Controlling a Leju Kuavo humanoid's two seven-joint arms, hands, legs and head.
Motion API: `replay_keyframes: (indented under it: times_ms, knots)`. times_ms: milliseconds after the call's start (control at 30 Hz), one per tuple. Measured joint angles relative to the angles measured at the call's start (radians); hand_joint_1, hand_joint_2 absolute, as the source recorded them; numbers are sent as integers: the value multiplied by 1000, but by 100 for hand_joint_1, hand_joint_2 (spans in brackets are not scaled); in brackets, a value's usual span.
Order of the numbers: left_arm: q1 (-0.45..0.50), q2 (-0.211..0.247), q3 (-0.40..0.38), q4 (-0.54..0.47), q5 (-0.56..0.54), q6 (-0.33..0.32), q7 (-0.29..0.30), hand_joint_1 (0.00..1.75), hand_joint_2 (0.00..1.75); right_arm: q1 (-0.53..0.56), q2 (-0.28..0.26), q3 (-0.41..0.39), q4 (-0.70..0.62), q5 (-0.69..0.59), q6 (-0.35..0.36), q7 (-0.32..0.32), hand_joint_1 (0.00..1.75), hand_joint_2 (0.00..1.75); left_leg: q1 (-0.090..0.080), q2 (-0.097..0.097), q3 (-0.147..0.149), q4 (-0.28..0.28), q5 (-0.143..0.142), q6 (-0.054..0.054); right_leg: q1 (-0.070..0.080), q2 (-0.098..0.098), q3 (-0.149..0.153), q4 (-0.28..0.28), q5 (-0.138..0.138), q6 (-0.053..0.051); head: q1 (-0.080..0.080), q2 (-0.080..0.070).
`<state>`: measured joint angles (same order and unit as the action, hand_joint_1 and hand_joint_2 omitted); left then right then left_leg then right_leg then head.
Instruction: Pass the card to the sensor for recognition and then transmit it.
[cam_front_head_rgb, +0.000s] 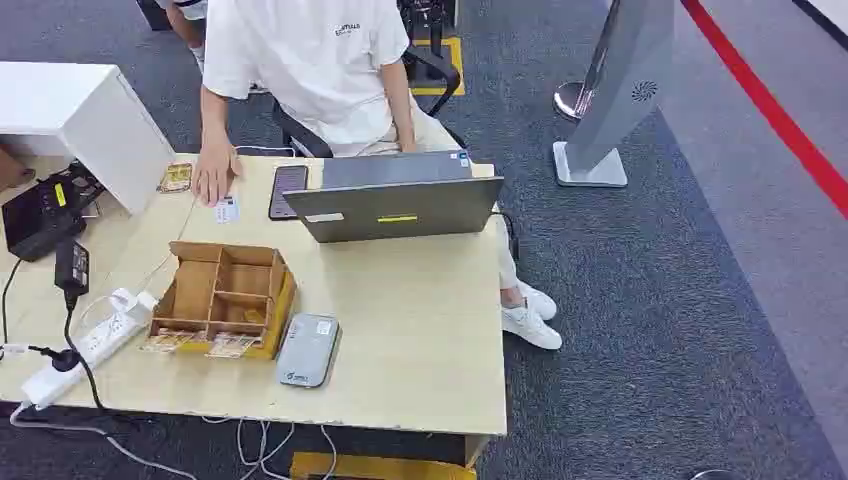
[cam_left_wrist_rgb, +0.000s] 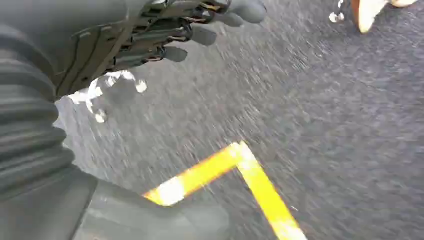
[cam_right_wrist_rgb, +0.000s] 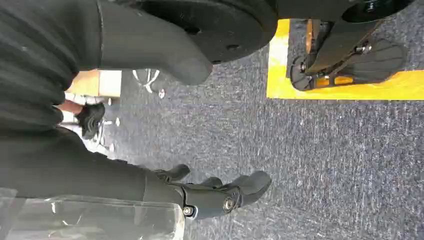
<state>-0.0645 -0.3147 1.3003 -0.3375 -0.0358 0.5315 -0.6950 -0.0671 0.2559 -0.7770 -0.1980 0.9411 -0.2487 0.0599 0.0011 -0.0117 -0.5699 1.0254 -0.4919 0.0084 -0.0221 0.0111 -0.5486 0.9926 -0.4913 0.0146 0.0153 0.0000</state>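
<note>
The small white card (cam_front_head_rgb: 227, 210) lies upper left on the pale wooden worktop (cam_front_head_rgb: 420, 330), half under a person's hand (cam_front_head_rgb: 214, 178). My left hand (cam_left_wrist_rgb: 165, 35) is blurred, fingers loosely apart, holding nothing; my right hand (cam_right_wrist_rgb: 210, 192) likewise, above carpet.

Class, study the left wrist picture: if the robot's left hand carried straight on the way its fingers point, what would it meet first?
Probably just the grey carpet: the left hand hangs empty above it, though depth is unclear.
</note>
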Motion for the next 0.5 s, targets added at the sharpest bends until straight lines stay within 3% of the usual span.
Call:
replay_keyframes:
  times_ms: [100, 167, 233, 267, 333, 400, 500]
  knots:
    - [40, 1, -135, -75, 229, 19, 0, 0, 175, 1, 1, -13, 0, -5, 0, -9, 0, 175, 1, 0, 0, 0, 0, 0, 1, 0, 0, 0, 0, 0, 0, 0]
    - [96, 3, -290, -159, 401, 78, -1, 0, 175, 3, 2, -18, 0, -8, 0, -16, 0, 175, 1, 0, 0, 0, 0, 0, 1, 0, 0, 0, 0, 0, 0, 0]
    - [167, 5, -463, -266, 502, 126, -1, 0, 175, 4, 2, -21, 0, -18, 0, -23, 0, 175, 1, 0, 0, 0, 0, 0, 1, 0, 0, 0, -1, -1, 0, 0]
    - [199, 5, -544, -317, 488, 128, -1, 0, 175, 5, 2, -23, 0, -20, 0, -29, 0, 175, 1, -1, -1, 0, 0, 0, 1, -1, 0, 0, -1, -1, 0, 0]
    - [234, 5, -625, -403, 464, 130, -1, 0, 175, 5, 2, -31, 0, -19, 0, -38, 0, 175, 1, -2, -1, 0, 0, 0, 1, -2, 0, 0, -1, -1, 1, 0]
    - [257, 4, -648, -500, 476, 122, -2, 0, 175, 7, 2, -34, 0, -16, 0, -48, 0, 175, 1, -1, 0, 0, 0, 0, 1, -1, 0, 0, -1, -1, 0, 0]
    - [278, 1, -645, -594, 467, 50, 2, 0, 175, 12, 2, -37, 0, -15, 0, -50, 0, 175, 1, -1, 0, 0, 0, 0, 1, -2, 0, 0, -1, -1, 0, 0]
